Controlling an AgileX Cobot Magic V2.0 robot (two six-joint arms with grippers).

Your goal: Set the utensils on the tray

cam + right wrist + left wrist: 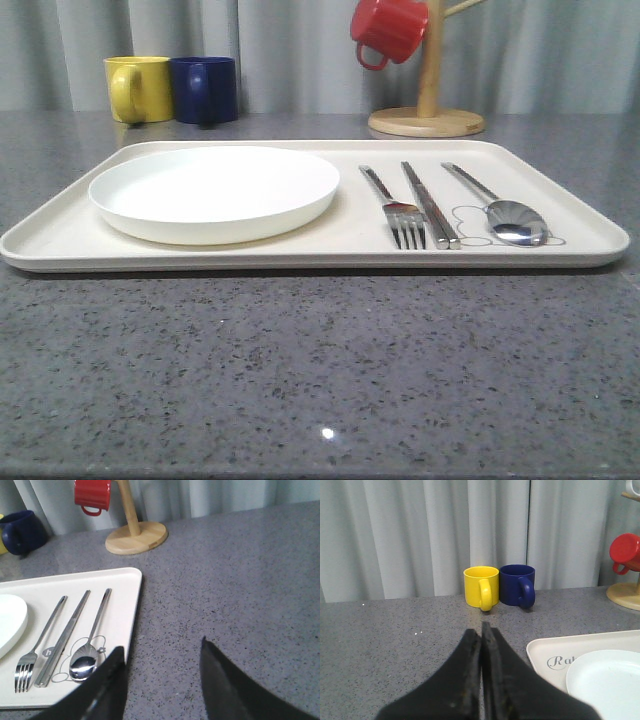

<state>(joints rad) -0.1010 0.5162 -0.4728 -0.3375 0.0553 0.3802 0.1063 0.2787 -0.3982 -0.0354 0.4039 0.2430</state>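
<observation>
The cream tray (60, 235) lies across the grey table. On its right part lie the silver utensils side by side: a fork (398, 215), a pair of chopsticks (431, 206) and a spoon (503, 211). The right wrist view shows the fork (37, 647), chopsticks (64, 639) and spoon (89, 655) on the tray (122, 607). My right gripper (162, 647) is open over bare table just beside the tray's right edge, with nothing between its fingers. My left gripper (481, 628) is shut and empty over bare table left of the tray's corner (545, 647).
A round white plate (215, 190) fills the tray's left part. A yellow mug (140, 88) and a dark blue mug (205, 88) stand at the back left. A wooden mug tree (428, 95) with a red mug (388, 28) stands at the back right.
</observation>
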